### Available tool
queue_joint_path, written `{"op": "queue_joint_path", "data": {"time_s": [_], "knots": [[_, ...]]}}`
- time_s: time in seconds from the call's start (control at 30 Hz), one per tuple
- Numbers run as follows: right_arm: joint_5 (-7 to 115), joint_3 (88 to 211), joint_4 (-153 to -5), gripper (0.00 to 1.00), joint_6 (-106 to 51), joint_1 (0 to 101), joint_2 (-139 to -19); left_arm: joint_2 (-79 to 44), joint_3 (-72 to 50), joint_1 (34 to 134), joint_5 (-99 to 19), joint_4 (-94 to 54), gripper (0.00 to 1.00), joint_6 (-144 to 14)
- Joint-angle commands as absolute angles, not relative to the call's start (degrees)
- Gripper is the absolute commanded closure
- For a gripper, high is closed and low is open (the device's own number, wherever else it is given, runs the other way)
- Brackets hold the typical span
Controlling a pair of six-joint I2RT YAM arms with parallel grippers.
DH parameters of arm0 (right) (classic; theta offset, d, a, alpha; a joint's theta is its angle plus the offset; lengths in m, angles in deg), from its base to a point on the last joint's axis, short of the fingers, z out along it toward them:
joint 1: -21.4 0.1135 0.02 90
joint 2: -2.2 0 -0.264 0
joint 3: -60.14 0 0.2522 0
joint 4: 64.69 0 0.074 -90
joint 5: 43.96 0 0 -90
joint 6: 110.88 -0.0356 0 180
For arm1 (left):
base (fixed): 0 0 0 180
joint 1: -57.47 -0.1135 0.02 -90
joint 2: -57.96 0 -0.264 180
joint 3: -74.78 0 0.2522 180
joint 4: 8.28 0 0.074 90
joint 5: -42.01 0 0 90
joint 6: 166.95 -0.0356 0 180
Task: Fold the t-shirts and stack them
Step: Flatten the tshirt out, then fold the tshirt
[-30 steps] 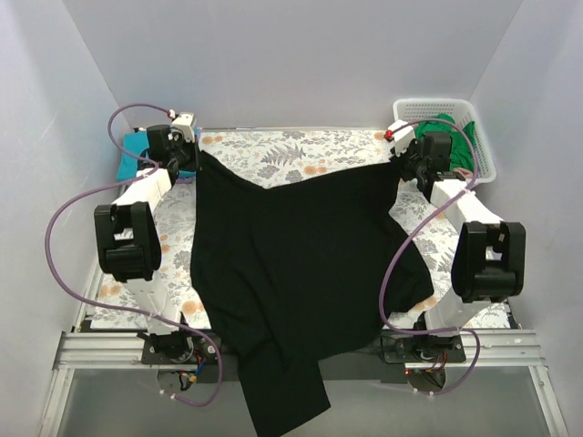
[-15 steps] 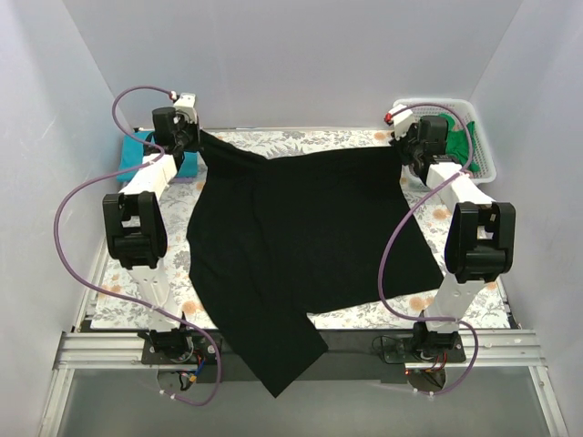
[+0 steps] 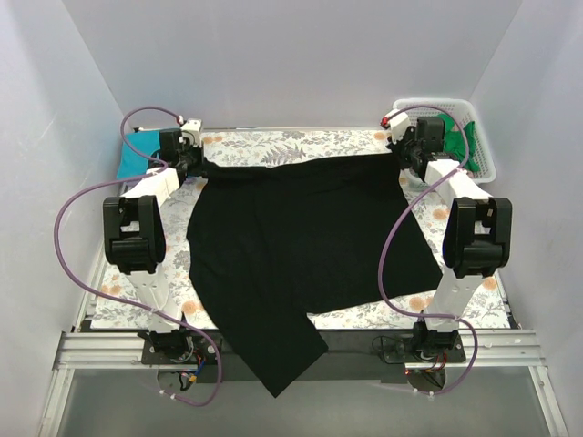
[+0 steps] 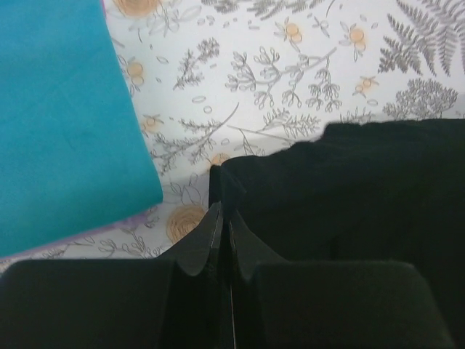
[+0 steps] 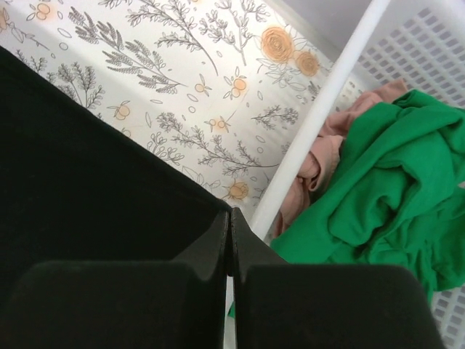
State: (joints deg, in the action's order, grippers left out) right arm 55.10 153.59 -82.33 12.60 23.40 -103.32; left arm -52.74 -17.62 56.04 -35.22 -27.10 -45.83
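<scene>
The large black t-shirt point(image 3: 301, 246) lies spread over the table, one part hanging off the near edge. My left gripper point(image 3: 193, 162) is shut on its far left corner point(image 4: 312, 182), low over the cloth cover. My right gripper point(image 3: 401, 155) is shut on its far right corner point(image 5: 87, 182), next to the basket. A folded teal t-shirt point(image 3: 137, 157) lies at the far left and shows in the left wrist view point(image 4: 58, 116). A green t-shirt point(image 5: 392, 189) lies crumpled in the basket with a pink cloth point(image 5: 320, 163).
The white lattice basket point(image 3: 481, 137) stands at the far right corner; its rim point(image 5: 327, 116) is close to my right fingers. The fern-print table cover point(image 3: 291, 144) shows along the far edge. Grey walls close in three sides.
Both grippers have lowered the shirt's far edge down toward the table, and the right one has moved slightly forward. The shirt's far edge now lies straighter and flatter.
</scene>
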Motion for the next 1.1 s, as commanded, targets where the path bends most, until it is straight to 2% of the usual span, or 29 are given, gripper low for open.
{"op": "queue_joint_path", "data": {"time_s": [0.0, 0.23, 0.43, 0.67, 0.83, 1.07], "knots": [[56.7, 158.0, -84.9, 0.99, 13.5, 23.3, -105.4, -47.7, -17.4, 56.2, -35.3, -28.0, 1.00, -46.4], [58.3, 159.6, -90.8, 0.99, 17.5, 23.2, -103.6, -39.1, -17.7, 56.4, -29.7, -38.1, 1.00, -47.8], [60.4, 153.5, -92.5, 0.99, 22.4, 22.2, -97.8, -23.5, -7.8, 56.7, -28.6, -46.2, 1.00, -54.4], [61.6, 147.7, -95.1, 0.99, 29.4, 20.4, -95.3, -12.5, 1.5, 58.8, -17.3, -62.5, 1.00, -61.5], [61.3, 144.9, -96.4, 0.99, 31.9, 20.1, -97.0, -10.0, 10.7, 60.5, -20.8, -67.2, 1.00, -66.0], [59.9, 143.1, -97.6, 0.99, 32.7, 20.1, -100.7, -12.8, 13.8, 61.2, -21.6, -66.7, 1.00, -68.0]]}}
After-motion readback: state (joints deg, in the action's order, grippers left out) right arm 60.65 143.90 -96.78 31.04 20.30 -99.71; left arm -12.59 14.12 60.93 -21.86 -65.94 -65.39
